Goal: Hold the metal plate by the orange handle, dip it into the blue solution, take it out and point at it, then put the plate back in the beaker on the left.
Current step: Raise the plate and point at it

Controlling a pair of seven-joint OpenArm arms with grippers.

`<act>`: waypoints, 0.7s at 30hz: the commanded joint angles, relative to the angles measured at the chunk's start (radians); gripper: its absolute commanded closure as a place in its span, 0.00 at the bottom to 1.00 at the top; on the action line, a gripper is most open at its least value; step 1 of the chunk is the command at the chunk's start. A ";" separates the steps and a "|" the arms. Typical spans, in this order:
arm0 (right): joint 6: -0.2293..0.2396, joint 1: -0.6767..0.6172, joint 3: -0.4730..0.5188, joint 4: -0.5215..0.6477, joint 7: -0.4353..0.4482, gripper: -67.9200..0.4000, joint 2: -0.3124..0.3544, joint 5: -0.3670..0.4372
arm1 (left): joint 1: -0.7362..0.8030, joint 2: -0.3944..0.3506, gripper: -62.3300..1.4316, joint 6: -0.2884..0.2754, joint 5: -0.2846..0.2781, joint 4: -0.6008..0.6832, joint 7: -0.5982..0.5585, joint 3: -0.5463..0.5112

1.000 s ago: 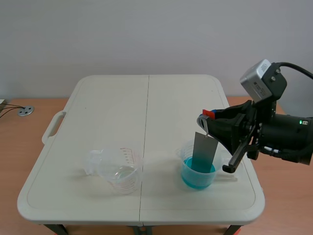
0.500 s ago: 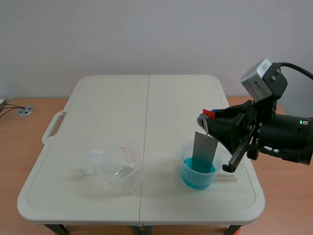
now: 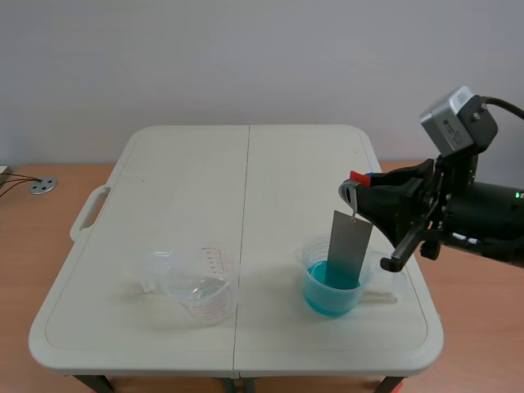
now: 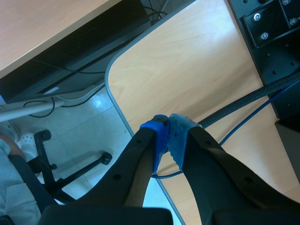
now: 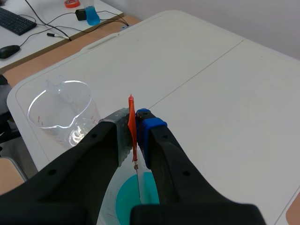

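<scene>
Well, a white folding table (image 3: pixel 246 188) takes up most of the space, with orange-brown wood (image 3: pixel 24 270) showing around it and a plain pale wall (image 3: pixel 246 57) behind. Off to one side a desk carries a keyboard (image 5: pixel 16 21) and a mouse (image 5: pixel 9 50). The only markings are red graduation lines on the empty clear beaker (image 3: pixel 201 286) on the table's left half, too small to read. The right arm comes in roughly level from the right, a silver camera block (image 3: pixel 458 121) on its wrist. The right gripper (image 3: pixel 356 190) is clamped on the orange handle (image 5: pixel 131 123). The metal plate (image 3: pixel 350 246) hangs from it, slightly tilted, its lower end inside the beaker of blue solution (image 3: pixel 332 295), seemingly touching the liquid. The left gripper (image 4: pixel 168 136) sits above a wooden tabletop's rounded corner (image 4: pixel 187 70), its pads pressed together with nothing between them.
</scene>
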 commanded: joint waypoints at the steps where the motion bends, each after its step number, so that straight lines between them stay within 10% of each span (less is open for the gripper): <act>1: 0.008 0.014 0.012 0.040 0.014 0.98 0.014 0.026 | 0.003 -0.005 0.95 0.001 -0.003 0.011 -0.006 -0.002; 21: 0.008 0.009 0.020 0.161 -0.078 0.98 0.092 0.225 | 0.003 -0.006 0.95 0.010 -0.020 0.102 -0.037 -0.092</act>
